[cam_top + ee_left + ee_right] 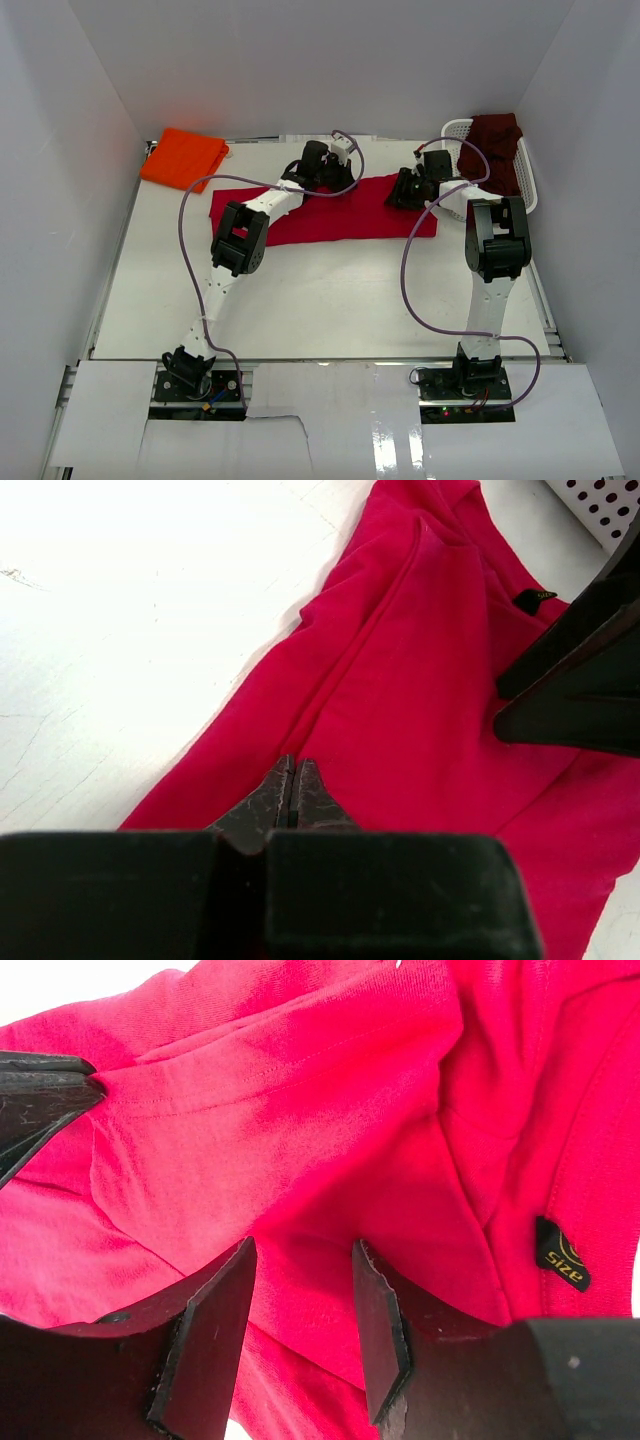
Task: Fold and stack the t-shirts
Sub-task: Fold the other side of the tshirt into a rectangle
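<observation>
The bright red t-shirt (pixel 330 215) lies as a long folded band across the back middle of the table. My left gripper (pixel 338 185) is shut, its tips (pixel 290 772) resting on the red cloth (pixel 420 700) near its far edge, with no cloth seen between them. My right gripper (pixel 402 190) is open and low over the collar end, its fingers (pixel 215 1310) astride a ridge of red cloth (pixel 300 1160) beside the size label (pixel 560 1255). The orange t-shirt (pixel 183 158) lies folded at the back left. The maroon t-shirt (pixel 495 150) is heaped in the basket.
The white lattice basket (pixel 455 130) stands at the back right corner, close behind the right arm; its edge shows in the left wrist view (pixel 600 505). White walls enclose the table on three sides. Purple cables loop from both arms.
</observation>
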Robot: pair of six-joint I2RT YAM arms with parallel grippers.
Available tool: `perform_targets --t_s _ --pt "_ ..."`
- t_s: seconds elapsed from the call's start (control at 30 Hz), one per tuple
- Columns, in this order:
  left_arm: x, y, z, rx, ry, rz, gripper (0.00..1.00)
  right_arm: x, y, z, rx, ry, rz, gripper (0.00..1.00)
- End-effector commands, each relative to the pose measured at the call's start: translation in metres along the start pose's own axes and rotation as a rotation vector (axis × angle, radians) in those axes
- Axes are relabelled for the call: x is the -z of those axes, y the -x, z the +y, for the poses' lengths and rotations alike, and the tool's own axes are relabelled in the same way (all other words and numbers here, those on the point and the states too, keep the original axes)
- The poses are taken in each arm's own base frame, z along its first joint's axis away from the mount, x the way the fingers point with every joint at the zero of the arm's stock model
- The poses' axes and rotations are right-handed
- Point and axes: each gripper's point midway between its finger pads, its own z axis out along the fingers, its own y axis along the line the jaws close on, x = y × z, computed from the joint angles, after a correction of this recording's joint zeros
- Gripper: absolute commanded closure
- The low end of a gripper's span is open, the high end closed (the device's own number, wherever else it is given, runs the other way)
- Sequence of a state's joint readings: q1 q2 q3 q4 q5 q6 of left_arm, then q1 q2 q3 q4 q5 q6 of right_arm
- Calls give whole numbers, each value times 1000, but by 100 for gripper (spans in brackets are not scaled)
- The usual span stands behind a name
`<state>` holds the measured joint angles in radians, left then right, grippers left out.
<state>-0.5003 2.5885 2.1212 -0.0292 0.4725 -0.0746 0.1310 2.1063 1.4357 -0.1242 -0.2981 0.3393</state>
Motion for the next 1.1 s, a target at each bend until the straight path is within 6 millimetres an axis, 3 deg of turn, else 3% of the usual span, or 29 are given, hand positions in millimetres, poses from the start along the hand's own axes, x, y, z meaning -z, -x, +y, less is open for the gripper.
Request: perform_targets --t_s 0.0,0.57,0.6,0.73,0.9,1.07 --pt "5 31 -5 -32 4 -60 100 4 -25 -13 -19 -45 75 50" --pt "28 40 35 10 136 -79 100 3 -29 -14 -21 -47 83 50" --pt "28 40 34 13 134 -80 97 3 -30 -14 -22 -46 85 50" --pt "25 44 33 16 118 -102 56 3 -28 -14 -22 -43 83 50" --pt "31 56 38 10 162 -124 48 3 -25 -12 -15 -39 75 50" --pt "50 92 31 -8 172 -178 46 6 -15 -8 -7 -41 63 50"
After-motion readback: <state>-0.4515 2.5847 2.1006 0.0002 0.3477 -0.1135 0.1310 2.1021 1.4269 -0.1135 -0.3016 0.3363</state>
